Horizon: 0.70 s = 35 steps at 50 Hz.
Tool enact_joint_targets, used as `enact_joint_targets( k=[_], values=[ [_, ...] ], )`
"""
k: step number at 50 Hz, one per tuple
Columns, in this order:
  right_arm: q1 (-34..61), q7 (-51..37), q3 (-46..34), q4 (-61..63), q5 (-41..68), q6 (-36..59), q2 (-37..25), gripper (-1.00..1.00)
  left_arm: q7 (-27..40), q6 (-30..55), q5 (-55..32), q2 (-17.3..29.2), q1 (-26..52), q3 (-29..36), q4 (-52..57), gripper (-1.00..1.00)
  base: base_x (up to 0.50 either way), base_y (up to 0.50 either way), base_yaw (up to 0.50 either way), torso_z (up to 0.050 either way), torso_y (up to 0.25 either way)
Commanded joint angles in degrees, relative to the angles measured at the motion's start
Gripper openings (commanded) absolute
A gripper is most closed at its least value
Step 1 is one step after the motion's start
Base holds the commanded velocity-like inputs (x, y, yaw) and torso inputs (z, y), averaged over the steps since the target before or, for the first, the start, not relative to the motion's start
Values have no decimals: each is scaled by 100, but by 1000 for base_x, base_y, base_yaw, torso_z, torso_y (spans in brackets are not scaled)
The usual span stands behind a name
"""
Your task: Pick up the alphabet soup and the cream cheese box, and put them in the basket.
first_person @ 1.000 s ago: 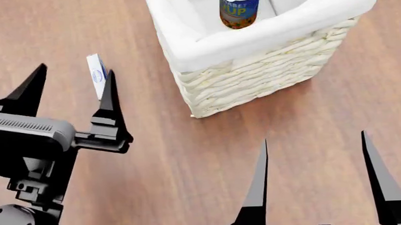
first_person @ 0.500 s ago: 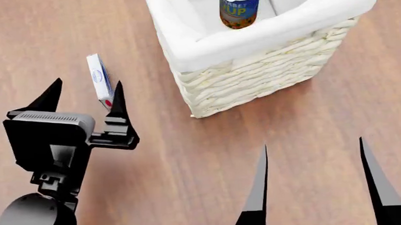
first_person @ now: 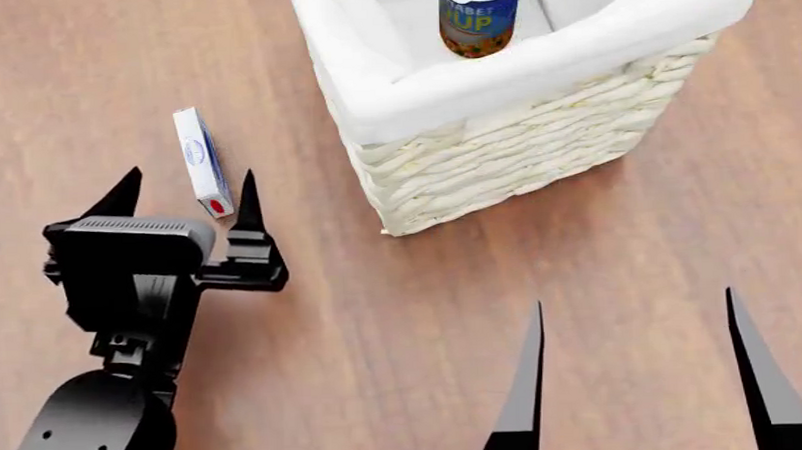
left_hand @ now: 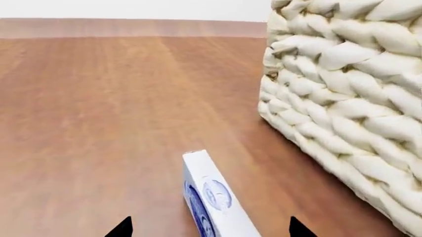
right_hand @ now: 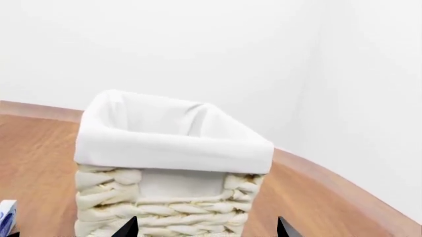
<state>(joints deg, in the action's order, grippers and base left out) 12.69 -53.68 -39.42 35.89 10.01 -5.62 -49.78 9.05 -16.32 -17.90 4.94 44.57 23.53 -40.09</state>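
The alphabet soup (first_person: 478, 17), a blue-labelled can, stands inside the basket (first_person: 506, 151), whose cream wicker wall shows in the left wrist view (left_hand: 343, 98) and the right wrist view (right_hand: 171, 148). The cream cheese box (first_person: 202, 162), thin and white with blue print and a red dot, stands on edge on the wooden floor left of the basket. It also shows in the left wrist view (left_hand: 214, 197). My left gripper (first_person: 187, 192) is open, its fingertips on either side of the box's near end, not touching it. My right gripper (first_person: 631, 312) is open and empty, in front of the basket.
Brown wooden floor (first_person: 377, 316) lies all around. White walls (right_hand: 197, 49) stand behind the basket in the right wrist view. The box's corner shows at that view's edge (right_hand: 5, 215).
My left arm has drawn back toward me and lowered, so the cream cheese box now shows fully, ahead of and between the open fingertips. The right gripper has barely shifted.
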Motion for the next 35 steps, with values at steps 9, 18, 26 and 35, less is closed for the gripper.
enact_joint_targets(
  k=[9, 18, 26, 35],
  values=[
    [-70, 0, 22, -99, 33, -102, 17, 100, -49, -521, -15, -177, 359, 39, -1072, 100, 0, 0, 0, 0, -1],
    [-62, 29, 9, -121, 39, -99, 50, 100, -59, -482, -125, -108, 283, 56, -879, -100, 0, 0, 0, 0, 0],
    [-69, 53, -8, -158, 30, -127, 84, 100, -22, -321, -209, -16, 210, 86, -538, -100, 0, 0, 0, 0, 0],
    [-9, 112, -23, -176, 63, -114, 149, 100, 328, 445, -321, 381, 25, 131, 1140, -100, 0, 0, 0, 0, 0]
  ],
)
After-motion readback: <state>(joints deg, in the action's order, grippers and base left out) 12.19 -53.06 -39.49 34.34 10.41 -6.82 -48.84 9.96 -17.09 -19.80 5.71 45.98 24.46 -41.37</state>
